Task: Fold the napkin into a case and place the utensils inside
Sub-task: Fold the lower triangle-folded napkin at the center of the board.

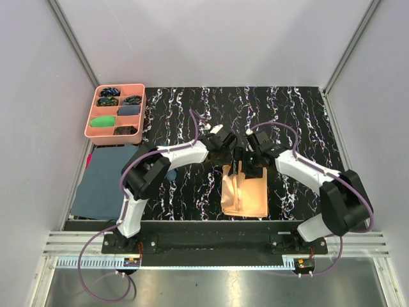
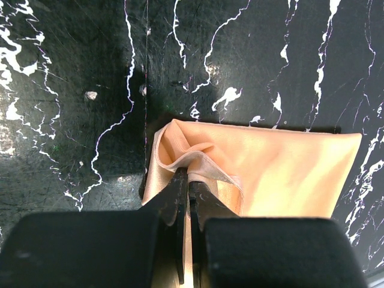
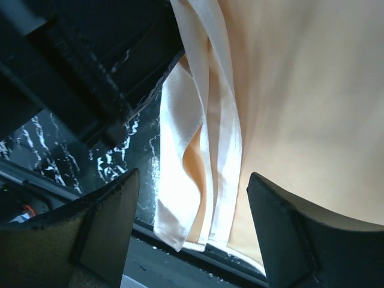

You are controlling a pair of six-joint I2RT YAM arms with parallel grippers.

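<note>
The peach-orange napkin (image 1: pixel 246 195) lies folded as a narrow layered rectangle on the black marbled mat, near the front centre. My left gripper (image 1: pixel 232 158) is at its far left corner. In the left wrist view the left gripper (image 2: pixel 186 177) is shut on a raised layer of the napkin (image 2: pixel 282 174). My right gripper (image 1: pixel 252 160) is at the far edge beside it. In the right wrist view the right gripper (image 3: pixel 193 174) is open above the napkin's (image 3: pixel 300 90) layered edge, holding nothing. A small blue shape (image 1: pixel 170 174) peeks out by the left arm. No utensil shows plainly.
A pink compartment tray (image 1: pixel 91 125) with coloured bundles stands at the far left. A dark blue-grey cloth (image 1: pixel 102 182) lies left of the mat. Grey walls enclose the table on three sides. A metal rail (image 1: pixel 217 246) runs along the near edge.
</note>
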